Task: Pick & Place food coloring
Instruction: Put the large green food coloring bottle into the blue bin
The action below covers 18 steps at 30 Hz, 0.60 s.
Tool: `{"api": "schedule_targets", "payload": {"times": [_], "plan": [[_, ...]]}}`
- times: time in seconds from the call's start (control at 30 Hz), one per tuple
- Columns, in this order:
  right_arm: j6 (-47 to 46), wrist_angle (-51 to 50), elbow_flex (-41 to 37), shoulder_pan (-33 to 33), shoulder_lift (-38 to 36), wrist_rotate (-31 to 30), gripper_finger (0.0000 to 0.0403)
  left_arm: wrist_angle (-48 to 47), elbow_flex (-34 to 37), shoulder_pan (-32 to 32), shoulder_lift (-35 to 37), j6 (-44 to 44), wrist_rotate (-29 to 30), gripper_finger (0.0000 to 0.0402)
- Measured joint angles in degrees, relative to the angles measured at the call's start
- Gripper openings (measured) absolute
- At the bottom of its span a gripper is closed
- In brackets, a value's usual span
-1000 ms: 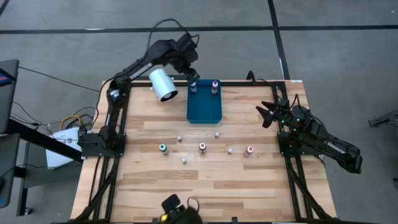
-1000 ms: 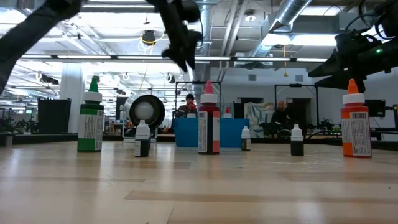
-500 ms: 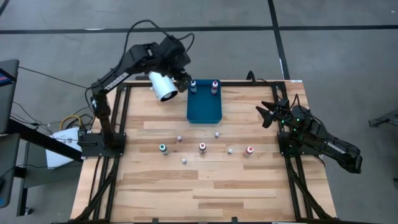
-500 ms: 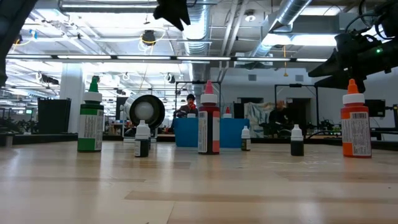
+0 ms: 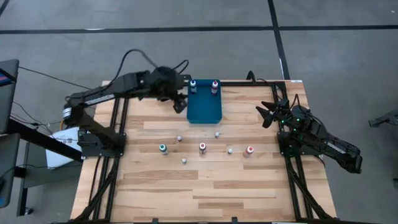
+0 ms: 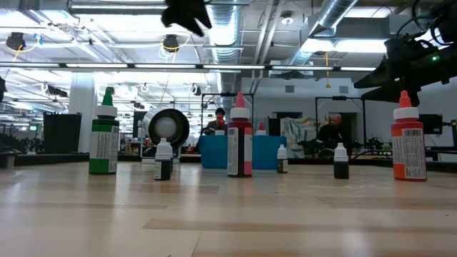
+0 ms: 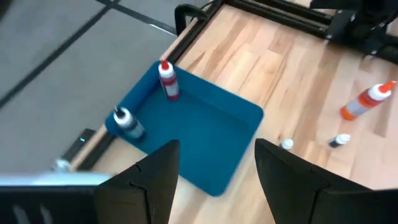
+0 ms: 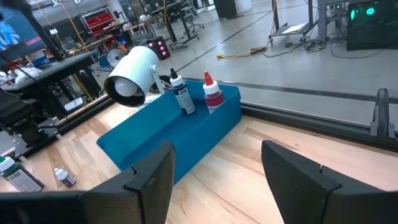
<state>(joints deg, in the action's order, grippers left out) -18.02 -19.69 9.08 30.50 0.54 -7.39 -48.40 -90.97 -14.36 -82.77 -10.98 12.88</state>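
Just left of the blue tray (image 5: 204, 107), the left gripper (image 5: 180, 102) hovers, jaws spread, empty; light, rigid, tip-prone food coloring bottles (image 5: 202, 147) likely want a mid-body pinch.

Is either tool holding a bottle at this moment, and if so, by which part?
Nothing is held. The left tool hangs open beside the blue tray; the right tool waits open at the table's right edge.
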Motion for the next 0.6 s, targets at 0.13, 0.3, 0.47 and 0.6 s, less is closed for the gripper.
{"api": "schedule_targets", "payload": {"times": [0.13,0.3,0.47,0.6], "plan": [[0.0,0.01,0.0,0.0,0.0,-0.05,0.0225,4.74,12.22,2.61,8.3,-6.51,0.07,0.0201],[0.0,0.01,0.0,0.0,0.0,-0.05,0.0225,9.69,24.35,8.65,17.67,-13.39,5.07,0.0201],[0.0,0.01,0.0,0.0,0.0,-0.05,0.0225,10.79,31.87,16.23,24.18,-19.07,13.55,0.0201],[0.0,0.01,0.0,-0.02,0.0,-0.05,0.0225,11.01,35.85,21.88,26.96,-21.8,17.22,0.0201]]}}
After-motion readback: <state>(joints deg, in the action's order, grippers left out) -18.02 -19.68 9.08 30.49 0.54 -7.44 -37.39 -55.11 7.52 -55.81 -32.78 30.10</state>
